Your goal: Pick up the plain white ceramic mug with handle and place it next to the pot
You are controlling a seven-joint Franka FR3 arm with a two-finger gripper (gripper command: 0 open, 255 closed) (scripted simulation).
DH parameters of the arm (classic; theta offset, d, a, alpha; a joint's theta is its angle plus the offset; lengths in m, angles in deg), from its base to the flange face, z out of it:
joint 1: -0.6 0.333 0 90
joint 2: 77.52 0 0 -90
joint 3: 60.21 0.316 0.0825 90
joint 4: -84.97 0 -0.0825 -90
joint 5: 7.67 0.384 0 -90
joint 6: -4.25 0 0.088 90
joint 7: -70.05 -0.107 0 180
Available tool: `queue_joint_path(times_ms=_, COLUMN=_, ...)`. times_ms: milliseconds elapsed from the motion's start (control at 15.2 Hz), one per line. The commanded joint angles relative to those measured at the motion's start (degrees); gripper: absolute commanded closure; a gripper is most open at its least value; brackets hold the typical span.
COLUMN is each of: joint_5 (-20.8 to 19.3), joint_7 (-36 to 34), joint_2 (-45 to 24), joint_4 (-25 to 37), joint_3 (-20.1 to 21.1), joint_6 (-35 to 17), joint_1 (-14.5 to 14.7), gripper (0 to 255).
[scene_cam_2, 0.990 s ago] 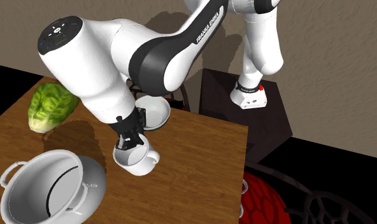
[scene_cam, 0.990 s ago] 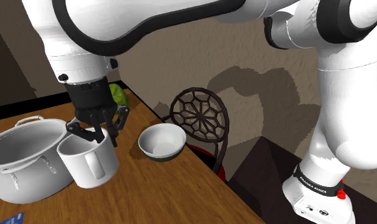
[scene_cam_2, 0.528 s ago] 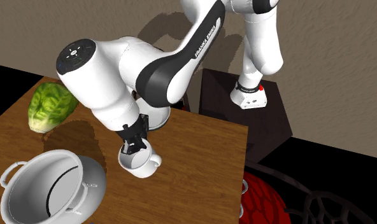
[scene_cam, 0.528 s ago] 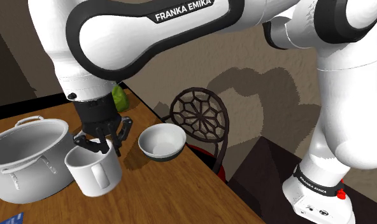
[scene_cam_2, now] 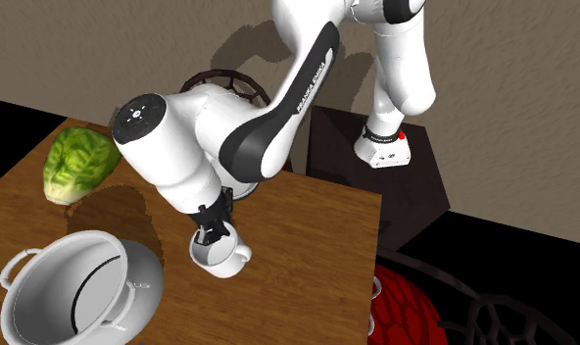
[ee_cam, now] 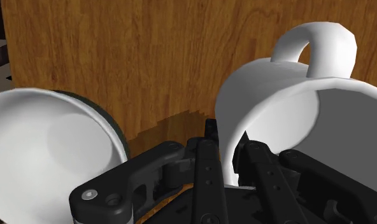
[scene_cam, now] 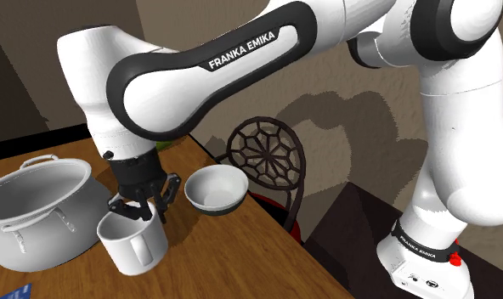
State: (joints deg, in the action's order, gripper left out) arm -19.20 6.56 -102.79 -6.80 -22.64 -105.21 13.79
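White mug w/ handle: low, left of centre in shoulder view, upright, just right of the pale pot, handle toward cam. Black gripper is clenched on mug's rim wall, one finger inside, one outside. Can't tell if base touches the wood table. White bowl near, upper right of mug. Chair past table edge. Lettuce upper left in 2nd ext. view.

The white arm bears the lettering "FRANKA EMIKA".
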Motion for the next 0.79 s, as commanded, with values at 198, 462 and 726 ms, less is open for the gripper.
queue_joint_path(times_ms=198, joint_5=-0.9, joint_7=-0.4, joint_2=-1.2, joint_4=-2.2, joint_3=-0.5, joint_6=-3.3, joint_1=0.2, gripper=255)
queue_joint_path(times_ms=462, joint_5=-1.7, joint_7=-0.8, joint_2=-2.4, joint_4=-3.7, joint_3=-1.0, joint_6=-5.8, joint_1=0.4, gripper=255)
queue_joint_path(times_ms=726, joint_5=-2.1, joint_7=-1.0, joint_2=-3.1, joint_4=-4.5, joint_3=-1.2, joint_6=-7.1, joint_1=0.5, gripper=255)
